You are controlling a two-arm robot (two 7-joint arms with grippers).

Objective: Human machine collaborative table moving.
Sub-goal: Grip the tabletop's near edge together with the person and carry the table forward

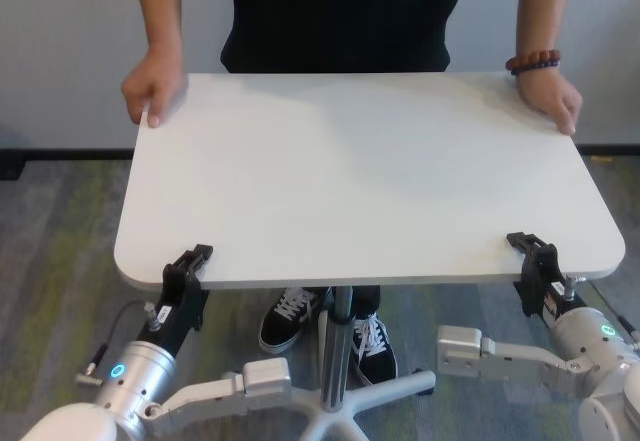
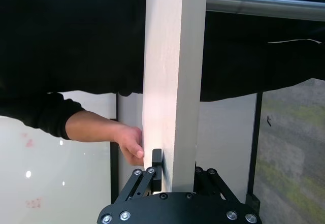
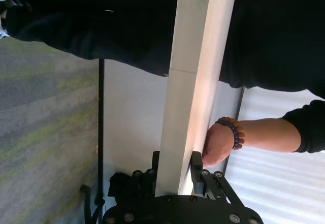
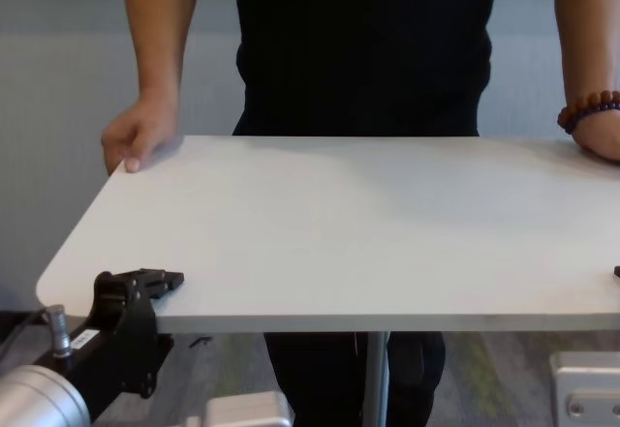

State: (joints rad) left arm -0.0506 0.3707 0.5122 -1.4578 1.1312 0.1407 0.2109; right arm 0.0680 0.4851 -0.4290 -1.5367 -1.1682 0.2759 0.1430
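- Left gripper [image 1: 190,266] is clamped on the near edge of the white desk [image 1: 370,176], close to its near-left corner, one finger hooked over the top surface and the rest under the board.
- From the left wrist, the black fingers [image 2: 157,159] pinch the thin slab on both faces.
- Right gripper [image 1: 530,253] bites the same near edge by the near-right corner, jaws closed on the board; the right wrist view has the edge wedged between its fingers [image 3: 196,161].
- The desk sits level on a slim grey central leg [image 1: 342,346].
- Across it stands the human [image 1: 340,11] in a black shirt, one hand [image 1: 153,86] gripping the far-left corner.
- The other hand [image 1: 552,96], with a bead bracelet [image 1: 532,61], holds the far-right corner.
- Black-and-white sneakers [image 1: 290,316] show under the desk on grey-green carpet [image 1: 60,221].
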